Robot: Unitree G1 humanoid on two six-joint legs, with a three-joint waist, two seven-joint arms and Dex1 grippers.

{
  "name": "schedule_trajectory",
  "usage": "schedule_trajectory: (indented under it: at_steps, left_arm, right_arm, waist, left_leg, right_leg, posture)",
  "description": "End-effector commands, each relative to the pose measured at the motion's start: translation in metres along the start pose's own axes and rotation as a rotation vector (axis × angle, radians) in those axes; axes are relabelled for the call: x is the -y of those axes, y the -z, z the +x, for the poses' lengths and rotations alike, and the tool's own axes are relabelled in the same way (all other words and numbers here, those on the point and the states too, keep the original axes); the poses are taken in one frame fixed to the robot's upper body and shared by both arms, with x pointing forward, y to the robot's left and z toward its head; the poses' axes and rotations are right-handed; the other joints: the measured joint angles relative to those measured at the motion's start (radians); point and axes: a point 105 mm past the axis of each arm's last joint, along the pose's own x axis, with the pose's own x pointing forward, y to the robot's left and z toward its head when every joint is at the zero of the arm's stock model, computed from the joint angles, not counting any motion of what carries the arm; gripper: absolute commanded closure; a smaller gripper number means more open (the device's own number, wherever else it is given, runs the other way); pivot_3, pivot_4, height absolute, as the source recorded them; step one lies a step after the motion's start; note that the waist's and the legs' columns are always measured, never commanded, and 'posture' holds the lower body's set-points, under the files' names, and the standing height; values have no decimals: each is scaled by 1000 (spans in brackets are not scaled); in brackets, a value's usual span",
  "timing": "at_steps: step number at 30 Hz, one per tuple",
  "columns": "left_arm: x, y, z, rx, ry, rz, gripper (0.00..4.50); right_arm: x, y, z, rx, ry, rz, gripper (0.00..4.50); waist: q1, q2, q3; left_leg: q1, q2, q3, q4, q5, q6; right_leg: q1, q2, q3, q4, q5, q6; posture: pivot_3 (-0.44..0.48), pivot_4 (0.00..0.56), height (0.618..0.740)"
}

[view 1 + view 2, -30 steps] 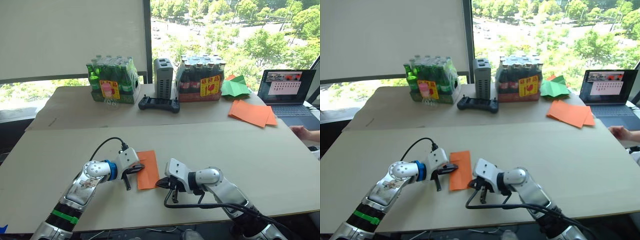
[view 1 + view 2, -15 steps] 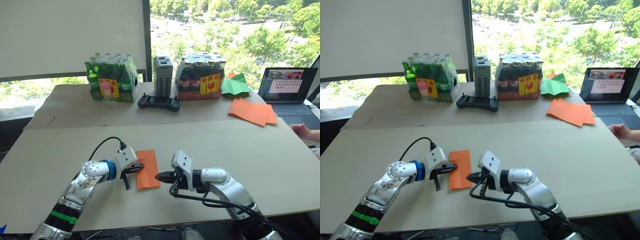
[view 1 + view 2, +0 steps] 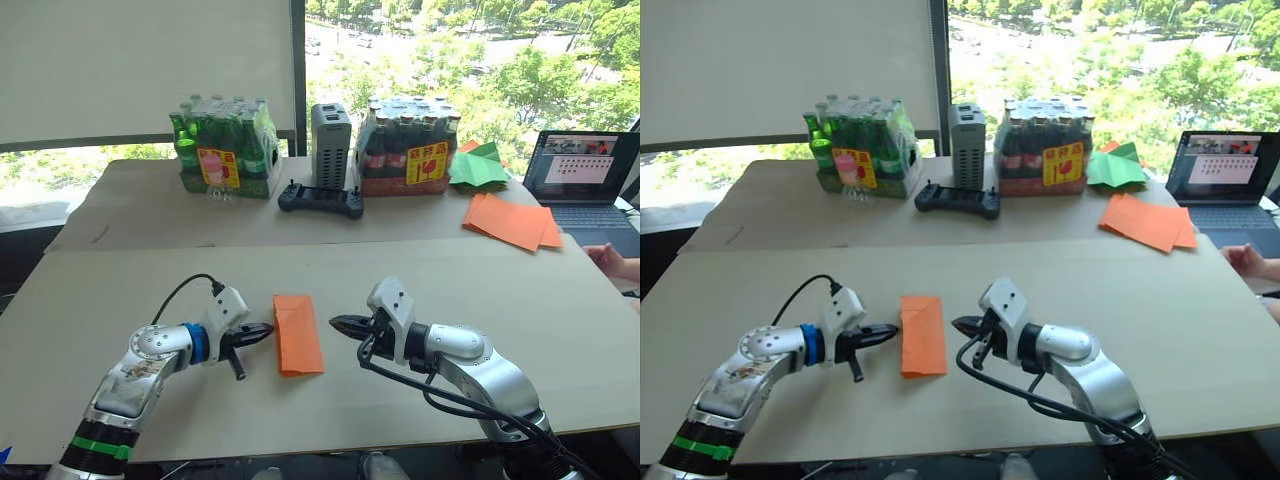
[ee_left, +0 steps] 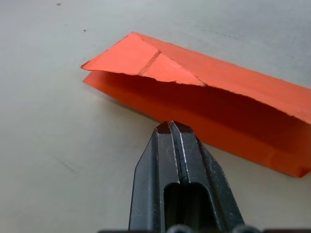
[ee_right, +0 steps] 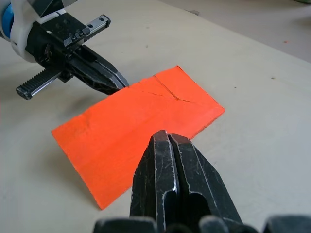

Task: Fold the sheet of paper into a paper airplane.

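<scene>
Left eye view: sheet of paper [image 3: 298,334] folded into narrow strip, flat on table [image 3: 120,290], between both claws. Left gripper [image 3: 262,330] at its 9 o'clock, fingers pressed together, holding nothing, tip just beside paper edge. Right gripper [image 3: 338,323] at 3 o'clock, fingers likewise together, empty, near but apart. Orange pile [image 3: 512,222] and green paper [image 3: 478,166] at 1 o'clock, well apart.

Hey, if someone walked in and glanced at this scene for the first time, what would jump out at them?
The bright orange sheet of paper, folded into a narrow strip, lies on the pale table between the two arms. The left end effector and the right end effector, both shut, point at it from either side without touching it. Behind, two shrink-wrapped bottle packs stand by the window.
</scene>
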Motion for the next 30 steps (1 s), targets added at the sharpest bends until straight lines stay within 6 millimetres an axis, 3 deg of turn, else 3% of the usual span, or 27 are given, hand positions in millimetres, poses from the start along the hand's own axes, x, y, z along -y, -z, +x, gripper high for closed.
schedule_trajectory:
  at_steps: [1, 6, 10, 14, 16, 22, 26, 30]
  left_arm:
    - [1, -24, 11, 84, 23, 29, 4500]
    - [15, -46, 33, 140, 123, 63, 4500]
    - [26, -50, 54, 149, 185, 82, 4500]
    - [30, -51, 60, 157, 201, 85, 4500]
    - [31, -50, 61, 155, 204, 90, 4500]
    - [30, -47, 56, 149, 191, 84, 4500]
    - [20, -23, 41, 68, 148, 78, 4500]
    - [5, 14, 28, -76, 75, 107, 4500]
  right_arm:
    - [2, -11, -4, 36, 14, -12, 4484]
    - [5, -26, -11, 80, 14, -13, 4484]
    - [9, -49, -8, 143, 20, -25, 4484]
    - [12, -56, 2, 144, 22, -41, 4484]
    - [13, -48, 11, 88, 28, -81, 4484]
    - [30, 2, 26, -156, 114, -156, 4484]
    - [43, 25, 20, -237, 187, -111, 4484]
    - [40, 44, 10, -304, 186, -107, 4484]
  waist:
    - [4, 0, 0]
    - [11, 0, 0]
    - [8, 0, 0]
    - [7, 0, 0]
    - [7, 0, 0]
    - [11, 0, 0]
    - [6, 0, 0]
    - [9, 0, 0]
  left_leg:
    - [0, 0, 0, 0, 0, 0]
    - [0, 0, 0, 1, 0, 0]
    - [0, 0, 1, 2, 0, 0]
    - [0, 1, 0, 2, 0, 0]
    - [0, 1, 0, 2, 0, 0]
    - [-1, 0, 1, 4, 0, 0]
    - [-1, 0, 1, 6, 0, 0]
    - [-1, 1, 0, 6, 0, 0]
  right_leg:
    - [0, 0, 0, 0, 0, 0]
    - [1, 0, 0, 0, 0, 0]
    - [1, 0, 0, 0, 0, 0]
    - [0, 2, 0, 1, 1, -1]
    - [0, 1, 0, 1, 1, -1]
    - [0, 1, 0, 1, 1, -1]
    - [0, 1, 0, 1, 1, -1]
    - [0, 1, 0, 2, 1, -1]
  posture:
    - [0, 150, 723]
    - [0, 150, 723]
    - [0, 150, 723]
    - [0, 150, 723]
    - [0, 150, 723]
    - [0, 150, 723]
    - [0, 150, 723]
    - [0, 150, 723]
